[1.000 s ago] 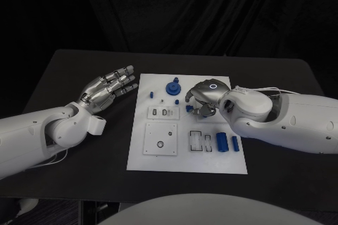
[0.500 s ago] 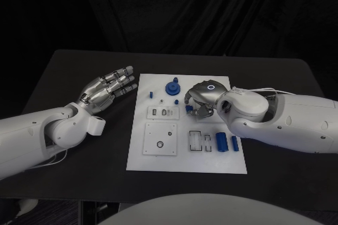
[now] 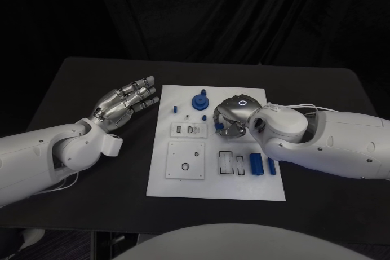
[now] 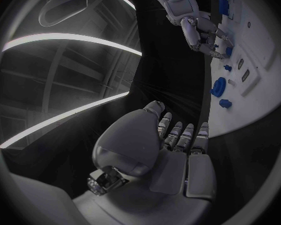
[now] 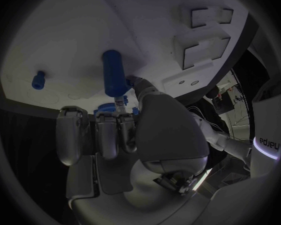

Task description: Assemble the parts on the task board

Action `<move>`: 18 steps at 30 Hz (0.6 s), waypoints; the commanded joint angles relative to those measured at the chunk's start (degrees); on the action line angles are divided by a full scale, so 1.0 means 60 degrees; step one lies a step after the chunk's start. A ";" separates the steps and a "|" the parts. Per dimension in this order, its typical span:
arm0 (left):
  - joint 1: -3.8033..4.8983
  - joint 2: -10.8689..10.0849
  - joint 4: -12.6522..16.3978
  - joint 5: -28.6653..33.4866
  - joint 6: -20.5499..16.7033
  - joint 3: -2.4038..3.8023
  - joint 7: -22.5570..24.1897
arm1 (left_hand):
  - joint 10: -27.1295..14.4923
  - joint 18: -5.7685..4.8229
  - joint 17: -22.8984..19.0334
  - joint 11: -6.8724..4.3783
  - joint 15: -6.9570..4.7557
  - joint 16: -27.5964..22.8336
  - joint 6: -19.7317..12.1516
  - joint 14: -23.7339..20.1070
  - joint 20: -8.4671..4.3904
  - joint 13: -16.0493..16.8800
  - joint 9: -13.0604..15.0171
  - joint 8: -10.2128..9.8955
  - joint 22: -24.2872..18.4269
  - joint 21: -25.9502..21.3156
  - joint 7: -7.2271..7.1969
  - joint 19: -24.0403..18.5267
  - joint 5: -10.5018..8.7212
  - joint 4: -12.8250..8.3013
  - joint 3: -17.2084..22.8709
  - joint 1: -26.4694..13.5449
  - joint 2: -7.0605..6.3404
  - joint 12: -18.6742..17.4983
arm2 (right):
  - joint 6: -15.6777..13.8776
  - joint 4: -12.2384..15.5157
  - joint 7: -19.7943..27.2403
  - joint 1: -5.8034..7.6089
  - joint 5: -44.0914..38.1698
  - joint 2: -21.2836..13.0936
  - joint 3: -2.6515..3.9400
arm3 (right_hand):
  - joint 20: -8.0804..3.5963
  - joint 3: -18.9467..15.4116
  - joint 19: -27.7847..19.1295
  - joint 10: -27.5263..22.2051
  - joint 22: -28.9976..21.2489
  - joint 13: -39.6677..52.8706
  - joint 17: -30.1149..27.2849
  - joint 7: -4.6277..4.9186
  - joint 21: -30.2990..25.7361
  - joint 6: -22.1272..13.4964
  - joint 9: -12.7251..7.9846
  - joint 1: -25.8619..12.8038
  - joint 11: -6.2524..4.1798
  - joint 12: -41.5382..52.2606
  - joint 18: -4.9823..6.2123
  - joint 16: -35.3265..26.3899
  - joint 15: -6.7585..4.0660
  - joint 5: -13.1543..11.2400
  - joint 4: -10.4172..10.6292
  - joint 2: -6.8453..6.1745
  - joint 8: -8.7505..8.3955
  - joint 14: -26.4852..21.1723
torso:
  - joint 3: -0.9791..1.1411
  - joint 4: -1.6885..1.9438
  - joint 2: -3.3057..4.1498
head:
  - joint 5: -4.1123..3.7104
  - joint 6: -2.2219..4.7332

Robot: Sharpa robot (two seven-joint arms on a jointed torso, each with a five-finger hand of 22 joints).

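Note:
The white task board (image 3: 213, 184) lies mid-table. My right hand (image 3: 231, 117) hovers low over its upper middle, fingers curled, thumb and a finger pinching a blue cylinder (image 5: 115, 78) held above the board (image 5: 65, 40); this cylinder (image 3: 218, 124) peeks out under the fingers. Behind the hand stands a blue gear-like part (image 3: 199, 101). Two blue cylinders (image 3: 256, 163) lie at the board's right. My left hand (image 3: 122, 102) is held open, left of the board, holding nothing; its fingers (image 4: 178, 132) point toward the board (image 4: 256, 92).
Small blue pegs (image 3: 174, 109) (image 3: 203, 118) stand near the board's top left. A small white block (image 3: 187, 129) and a larger white block (image 3: 185, 160) sit on its left half, with rectangular slots (image 3: 231, 162) beside them. Black table (image 3: 97, 181) surrounds the board.
My right hand has drifted slightly left and nearer over the board, still pinching the cylinder. The left hand has not moved.

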 commanded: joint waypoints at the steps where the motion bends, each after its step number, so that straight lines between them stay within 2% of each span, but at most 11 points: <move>1: -0.0018 0.0009 0.0014 -0.0001 0.0128 0.0007 0.0105 | -0.0044 -0.0197 0.0004 -0.0030 0.0034 0.0003 -0.0001 -0.0043 -0.0012 -0.0006 -0.0001 -0.0034 -0.0009 -0.0025 0.0039 -0.0004 0.0008 0.0004 0.0051 -0.0066 0.0002 -0.0026 | -0.0094 -0.0044 -0.0201 -0.0058 -0.0110 -0.0031 -0.0024 | -0.0067 0.0047 0.0478 0.1013 0.2166 0.2515 0.2516 -0.0057 -0.0027 0.0145 0.0208 0.0153 -0.0077 0.0025 -0.0105 0.0028 -0.0062 0.0239 -0.0135 0.0066 0.0236 0.1008 | 0.0000 0.0008 0.0008 | 0.0001 -0.0002; 5: -0.0024 0.0001 0.0017 -0.0001 0.0129 0.0007 0.0106 | -0.0044 -0.0197 0.0004 -0.0030 0.0034 0.0003 -0.0001 -0.0043 -0.0012 -0.0006 -0.0001 -0.0034 -0.0009 -0.0025 0.0039 -0.0004 0.0008 0.0004 0.0051 -0.0066 0.0002 -0.0026 | -0.0528 0.0004 -0.0084 -0.0063 -0.0124 -0.0079 -0.0024 | -0.0092 0.0161 0.0507 0.1013 0.2185 0.2515 0.2516 -0.0148 0.0032 0.0370 0.0495 0.0192 -0.0117 0.0025 -0.0120 0.0028 -0.0098 0.0444 -0.0255 0.0126 0.0568 0.1008 | -0.0002 0.0003 0.0003 | 0.0017 -0.0002; 7: -0.0027 -0.0004 0.0023 -0.0001 0.0128 0.0007 0.0108 | -0.0043 -0.0199 0.0004 -0.0048 0.0035 0.0003 0.0020 -0.0045 -0.0012 -0.0005 0.0002 -0.0027 -0.0008 -0.0024 0.0075 -0.0002 0.0007 0.0003 0.0067 -0.0076 0.0001 -0.0021 | -0.0834 0.0040 0.0001 -0.0064 -0.0128 -0.0121 -0.0024 | -0.0095 0.0174 0.0515 0.1013 0.2190 0.2515 0.2516 -0.0155 0.0047 0.0379 0.0522 0.0193 -0.0120 0.0025 -0.0123 0.0028 -0.0102 0.0466 -0.0266 0.0130 0.0594 0.1008 | -0.0002 0.0000 0.0004 | 0.0025 -0.0002; 12: -0.0035 -0.0028 0.0045 -0.0001 0.0105 0.0007 0.0117 | -0.0043 -0.0199 0.0004 -0.0048 0.0035 0.0003 0.0020 -0.0045 -0.0012 -0.0005 0.0002 -0.0027 -0.0008 -0.0024 0.0075 -0.0002 0.0007 0.0003 0.0067 -0.0076 0.0001 -0.0021 | -0.1915 0.0203 0.0333 -0.0049 -0.0133 -0.0322 -0.0020 | -0.0134 0.0307 0.0564 0.1013 0.2222 0.2515 0.2516 -0.0254 0.0144 0.0631 0.0764 0.0212 -0.0187 0.0025 -0.0147 0.0028 -0.0152 0.0690 -0.0366 0.0166 0.0866 0.1008 | -0.0001 -0.0006 0.0002 | 0.0054 -0.0002; 14: -0.0037 -0.0034 0.0053 -0.0001 0.0094 0.0007 0.0120 | -0.0042 -0.0200 0.0004 -0.0069 0.0033 0.0005 0.0042 -0.0043 -0.0012 -0.0004 0.0006 -0.0019 -0.0007 -0.0023 0.0111 0.0002 0.0009 0.0001 0.0085 -0.0084 -0.0002 -0.0015 | -0.2260 0.0260 0.0454 -0.0020 -0.0101 -0.0393 -0.0019 | -0.0150 0.0331 0.0583 0.1013 0.2234 0.2515 0.2516 -0.0287 0.0181 0.0693 0.0814 0.0209 -0.0215 0.0025 -0.0156 0.0028 -0.0173 0.0687 -0.0384 0.0166 0.0920 0.1008 | 0.0002 -0.0007 0.0004 | 0.0048 -0.0002; 16: -0.0038 -0.0038 0.0067 -0.0001 0.0079 0.0007 0.0131 | -0.0042 -0.0200 0.0004 -0.0069 0.0033 0.0005 0.0042 -0.0043 -0.0012 -0.0004 0.0006 -0.0019 -0.0007 -0.0023 0.0111 0.0002 0.0009 0.0001 0.0085 -0.0084 -0.0002 -0.0015 | -0.2728 0.0343 0.0639 0.0039 0.0098 -0.0486 -0.0018 | -0.0184 0.0359 0.0594 0.1013 0.2241 0.2515 0.2516 -0.0341 0.0204 0.0775 0.0888 0.0191 -0.0263 0.0025 -0.0161 0.0028 -0.0212 0.0562 -0.0394 0.0166 0.0987 0.1008 | 0.0005 -0.0009 0.0003 | 0.0042 -0.0002; 17: -0.0040 -0.0035 0.0075 -0.0001 0.0065 0.0007 0.0145 | -0.0035 -0.0201 0.0005 -0.0082 0.0031 0.0007 0.0068 -0.0041 -0.0012 -0.0001 0.0010 -0.0011 -0.0007 -0.0023 0.0130 0.0003 0.0011 -0.0001 0.0095 -0.0088 -0.0006 -0.0002 | -0.3137 0.0418 0.0840 0.0104 0.0464 -0.0570 -0.0016 | -0.0212 0.0371 0.0610 0.1013 0.2253 0.2515 0.2516 -0.0390 0.0238 0.0837 0.0938 0.0160 -0.0303 0.0025 -0.0170 0.0028 -0.0245 0.0421 -0.0372 0.0159 0.1024 0.1008 | 0.0006 -0.0009 0.0001 | 0.0031 -0.0002; 18: -0.0042 -0.0033 0.0077 -0.0001 0.0060 0.0007 0.0151 | -0.0035 -0.0201 0.0005 -0.0082 0.0031 0.0007 0.0068 -0.0041 -0.0012 -0.0001 0.0010 -0.0011 -0.0007 -0.0023 0.0130 0.0003 0.0011 -0.0001 0.0095 -0.0088 -0.0006 -0.0002 | -0.3291 0.0445 0.0936 0.0131 0.0639 -0.0601 -0.0015 | -0.0213 0.0372 0.0613 0.1013 0.2254 0.2515 0.2516 -0.0391 0.0243 0.0838 0.0940 0.0158 -0.0304 0.0025 -0.0171 0.0028 -0.0246 0.0417 -0.0371 0.0159 0.1024 0.1008 | 0.0006 -0.0009 0.0000 | 0.0035 -0.0002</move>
